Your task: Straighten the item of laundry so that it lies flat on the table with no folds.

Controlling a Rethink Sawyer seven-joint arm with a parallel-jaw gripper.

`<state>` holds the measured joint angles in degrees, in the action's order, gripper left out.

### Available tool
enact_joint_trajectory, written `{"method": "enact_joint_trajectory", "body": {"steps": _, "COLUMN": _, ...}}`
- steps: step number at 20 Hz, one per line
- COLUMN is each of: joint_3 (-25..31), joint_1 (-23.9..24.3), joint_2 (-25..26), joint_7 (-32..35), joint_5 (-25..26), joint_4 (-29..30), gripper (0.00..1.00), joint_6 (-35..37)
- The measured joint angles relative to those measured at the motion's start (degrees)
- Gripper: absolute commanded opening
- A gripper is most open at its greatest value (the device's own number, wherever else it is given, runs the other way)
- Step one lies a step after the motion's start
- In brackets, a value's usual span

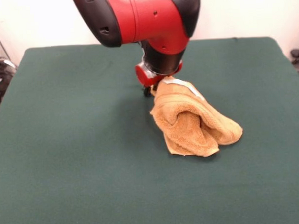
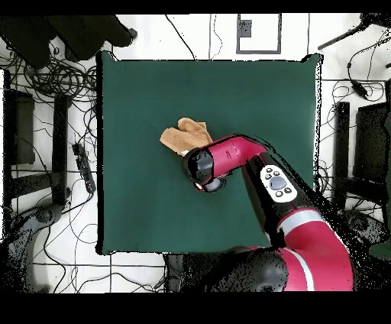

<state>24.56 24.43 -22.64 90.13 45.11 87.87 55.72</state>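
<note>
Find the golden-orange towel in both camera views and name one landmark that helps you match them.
Front view: the towel lies bunched right of centre, just below the red arm.
Overhead view: it sits slightly left of centre, in the upper half of the table.
Shared landmark: the red arm's tip meets the towel in both.
</note>
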Motion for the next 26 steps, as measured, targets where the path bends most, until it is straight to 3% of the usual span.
{"method": "enact_joint_trajectory", "body": {"steps": 26, "joint_3": -0.02, "joint_1": 0.18, "joint_2": -1.27, "joint_7": 0.00, "joint_5": 1.10, "joint_4": 1.09, "gripper": 0.00, "joint_6": -1.44}}
